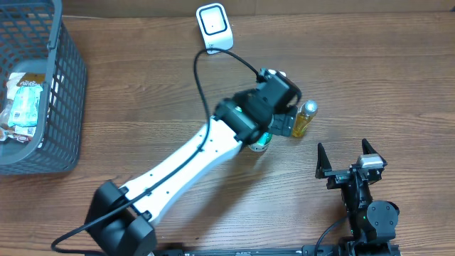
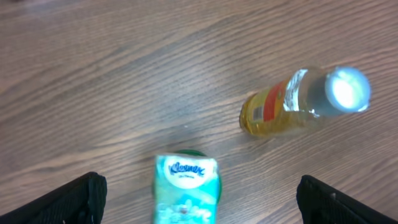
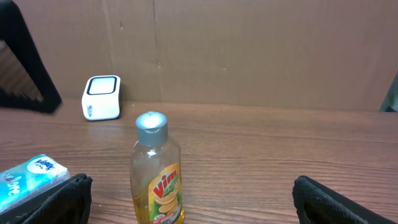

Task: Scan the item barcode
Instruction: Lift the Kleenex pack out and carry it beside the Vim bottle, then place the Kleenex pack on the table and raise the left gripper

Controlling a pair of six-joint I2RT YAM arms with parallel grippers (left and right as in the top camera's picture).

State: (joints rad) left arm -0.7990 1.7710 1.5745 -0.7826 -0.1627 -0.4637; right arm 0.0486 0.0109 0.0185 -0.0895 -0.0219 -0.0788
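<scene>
While the left gripper point(image 2: 200, 190) is hanging wide open over the bench point(image 1: 142, 99), a Kleenex tissue pack point(image 2: 185, 190) is sitting below it, between its fingers and touching neither. A yellow Vim bottle point(image 2: 280, 109) is standing upright near the pack. The right gripper point(image 1: 343, 148) is also gaping wide, holding nothing. The white scanner point(image 1: 214, 25) is sitting at the far edge, well apart from both items. A grey basket point(image 1: 67, 92) is standing at the left.

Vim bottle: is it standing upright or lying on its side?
Upright. The Vim bottle stands on its base on the table, with its silver cap on top.
</scene>
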